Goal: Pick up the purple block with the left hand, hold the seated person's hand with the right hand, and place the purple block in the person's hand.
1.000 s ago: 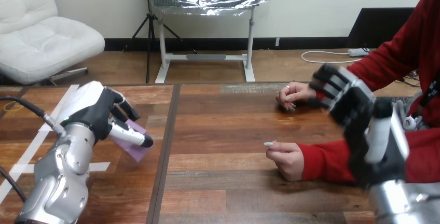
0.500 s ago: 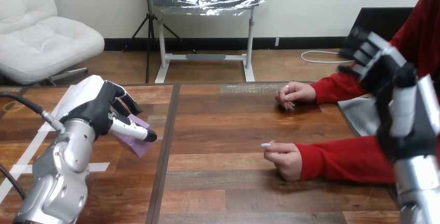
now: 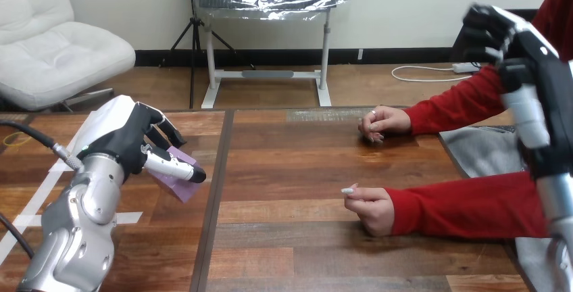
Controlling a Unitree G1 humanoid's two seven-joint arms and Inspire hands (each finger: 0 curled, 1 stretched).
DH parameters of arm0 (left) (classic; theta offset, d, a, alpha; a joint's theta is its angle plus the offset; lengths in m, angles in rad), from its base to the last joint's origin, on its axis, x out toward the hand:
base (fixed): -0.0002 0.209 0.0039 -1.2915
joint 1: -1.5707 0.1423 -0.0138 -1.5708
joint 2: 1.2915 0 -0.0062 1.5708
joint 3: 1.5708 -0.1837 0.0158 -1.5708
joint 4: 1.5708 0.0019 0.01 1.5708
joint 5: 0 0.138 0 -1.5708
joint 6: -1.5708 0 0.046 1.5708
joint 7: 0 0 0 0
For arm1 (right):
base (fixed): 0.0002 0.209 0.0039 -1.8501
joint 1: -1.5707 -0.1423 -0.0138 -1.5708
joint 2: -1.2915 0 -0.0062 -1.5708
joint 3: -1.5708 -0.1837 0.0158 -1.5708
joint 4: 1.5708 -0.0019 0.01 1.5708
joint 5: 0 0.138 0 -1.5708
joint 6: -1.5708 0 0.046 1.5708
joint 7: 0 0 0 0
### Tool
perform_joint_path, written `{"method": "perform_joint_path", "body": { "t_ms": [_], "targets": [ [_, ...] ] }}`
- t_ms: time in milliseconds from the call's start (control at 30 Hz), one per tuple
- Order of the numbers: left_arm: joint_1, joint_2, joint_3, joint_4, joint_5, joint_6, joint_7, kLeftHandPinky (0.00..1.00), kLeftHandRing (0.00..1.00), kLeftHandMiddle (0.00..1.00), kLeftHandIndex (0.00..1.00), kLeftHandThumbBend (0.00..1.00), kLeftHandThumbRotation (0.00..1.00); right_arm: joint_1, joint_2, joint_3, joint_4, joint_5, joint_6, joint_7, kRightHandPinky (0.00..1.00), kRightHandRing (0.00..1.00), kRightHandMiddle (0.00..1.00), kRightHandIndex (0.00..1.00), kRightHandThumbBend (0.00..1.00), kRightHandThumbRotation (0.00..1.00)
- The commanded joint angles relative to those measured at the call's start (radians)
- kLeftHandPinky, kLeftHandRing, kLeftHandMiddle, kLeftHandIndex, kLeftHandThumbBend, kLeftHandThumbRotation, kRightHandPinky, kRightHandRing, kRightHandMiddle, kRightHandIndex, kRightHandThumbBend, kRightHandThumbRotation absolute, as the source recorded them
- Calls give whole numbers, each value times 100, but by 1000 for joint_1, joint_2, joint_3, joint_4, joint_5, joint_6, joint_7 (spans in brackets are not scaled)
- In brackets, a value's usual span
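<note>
- left robot hand [image 3: 125, 144] sits near the desk's [image 3: 297, 238] left edge, fingers and thumb curled on the purple block [image 3: 181, 185], with the thumb laid across its top; whether the block has come off the wood i cannot tell.
- right robot hand [image 3: 524, 55] is raised high over the desk's right edge, above the person's red sleeves and touching nothing (fingers mostly spread).
- the person's hand toward the near edge [image 3: 370, 205] rests as a loose fist; the person's hand toward the far edge [image 3: 382, 122] is curled on the wood too, so no open palm is offered yet.
- risk: the grip looks shallow, the thumb crossing only part of the block, so the block may twist or slip out on the carry toward the right edge.
- risk: coming down from that height, the right robot hand could land on a sleeve or forearm instead of the hand, or press harder than a person would like.
- risk: a low carry could snag the block on the dark seam [image 3: 215, 190] that runs from the far edge to the near edge.
- room: bare wood lies wide between the seam and the person's hands, an easy lane for the left arm.
- room: the right edge is tighter, with both sleeves and a grey cloth [image 3: 483, 153] crowding it.
</note>
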Motion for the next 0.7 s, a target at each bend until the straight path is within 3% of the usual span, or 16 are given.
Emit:
{"method": "perform_joint_path", "body": {
  "t_ms": [0, 300, 667],
  "targets": [
    [-27, -3, 28, -64, -7, 2, -1, 24, 31, 39, 45, 72, 0, -91, -76, 26, 52, -88, -54, -17, 71, 80, 82, 79, 84, 81],
    [-18, -2, 27, -73, -8, 3, 1, 22, 29, 37, 44, 73, 0, -106, -160, 66, 77, -169, -7, 11, 75, 84, 86, 84, 96, 56],
    [-12, 2, 26, -83, -5, 9, 1, 25, 32, 41, 45, 74, 0, -139, -265, 120, 115, -230, 19, 80, 76, 86, 89, 88, 100, 36]
  ]
}}
